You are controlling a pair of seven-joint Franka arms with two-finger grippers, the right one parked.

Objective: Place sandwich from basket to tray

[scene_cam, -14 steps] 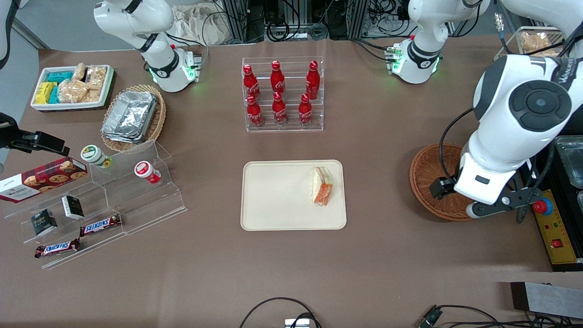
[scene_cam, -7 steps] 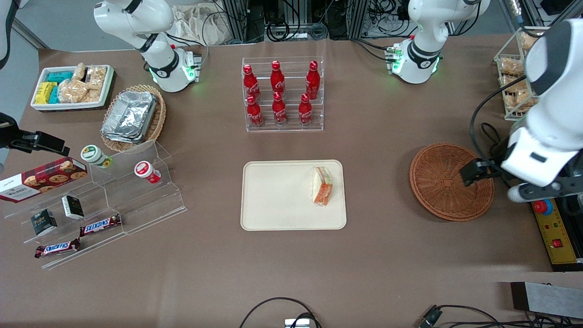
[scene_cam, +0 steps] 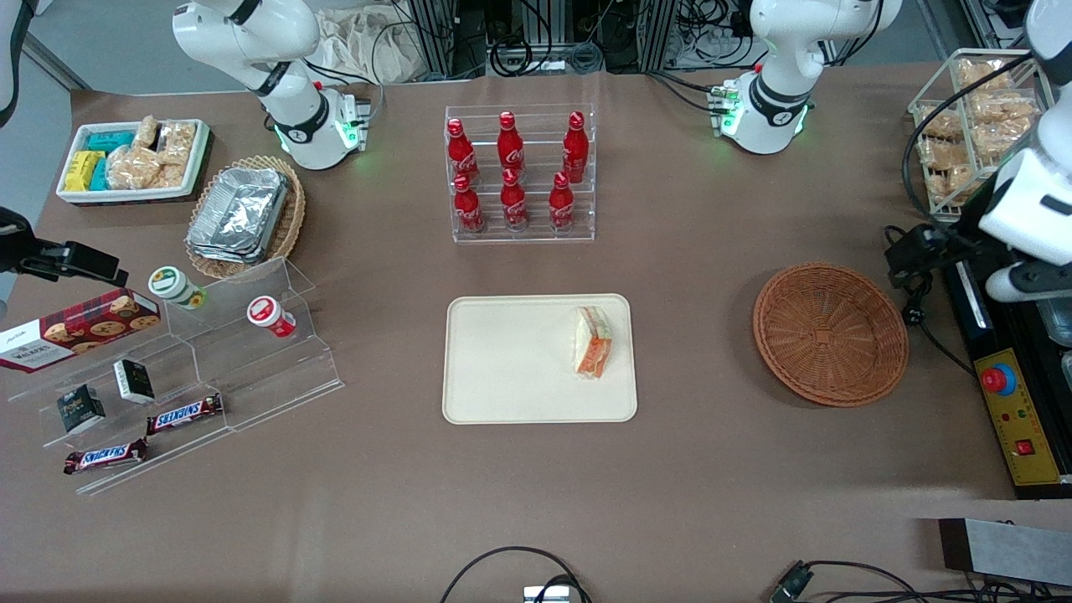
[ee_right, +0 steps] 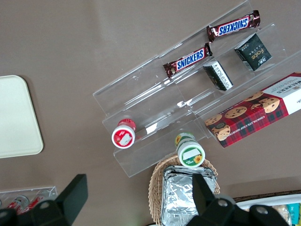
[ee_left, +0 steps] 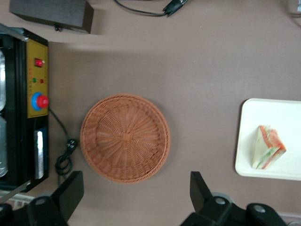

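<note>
The sandwich (scene_cam: 593, 342), a wrapped wedge with orange filling, lies on the cream tray (scene_cam: 511, 368) near the tray's edge that faces the basket. It also shows in the left wrist view (ee_left: 268, 147) on the tray (ee_left: 248, 141). The round reddish-brown basket (scene_cam: 829, 333) is empty; it also shows in the left wrist view (ee_left: 124, 137). My left arm's gripper (scene_cam: 914, 248) hangs raised, off the basket's rim toward the working arm's end of the table and a little farther from the front camera. In the wrist view the gripper (ee_left: 136, 187) is open and empty, its fingers (ee_left: 70, 190) wide apart.
A clear rack of red bottles (scene_cam: 519, 172) stands farther from the camera than the tray. A wire rack of snack bags (scene_cam: 971, 126) and a yellow control box with a red button (scene_cam: 1017, 410) lie at the working arm's end. An acrylic stand (scene_cam: 251, 360) and foil-filled oval basket (scene_cam: 243, 216) lie toward the parked arm's end.
My left arm's gripper has moved off from above the basket, outward toward the working arm's end and farther from the camera. The whole basket now shows. The sandwich has not moved.
</note>
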